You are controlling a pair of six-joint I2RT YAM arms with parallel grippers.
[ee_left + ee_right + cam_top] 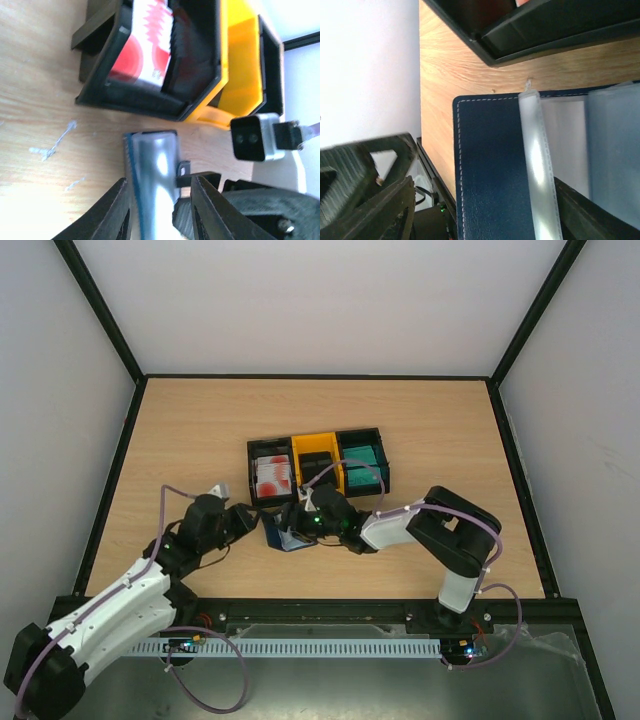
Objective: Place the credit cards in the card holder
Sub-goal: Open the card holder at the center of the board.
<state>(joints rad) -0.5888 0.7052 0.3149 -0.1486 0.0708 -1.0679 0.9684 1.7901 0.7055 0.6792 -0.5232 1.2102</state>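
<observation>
Pale wood table (180, 440), white walls, black frame at the edges. Left gripper (158, 186) has its jaws parted, with one finger on each side of the holder (152, 155). Whether either finger touches it I cannot tell, and it has nothing lifted. Right gripper (481, 167) is spread wide over the same holder, one finger out past the navy cover and the other down by the clear sleeves (536, 165); it grips nothing. The holder lies open on the table between the two grippers, just in front of the bins. Three bins stand touching in a row. The left bin (252, 470) is black and holds red-and-white cards (272, 475). The yellow bin (316, 440) in the middle holds black cards (318, 462). The right bin (384, 472) is black and holds teal cards (362, 453). Both arms reach in from the near edge, the left from the lower left and the right with its elbow bent out to the right.
</observation>
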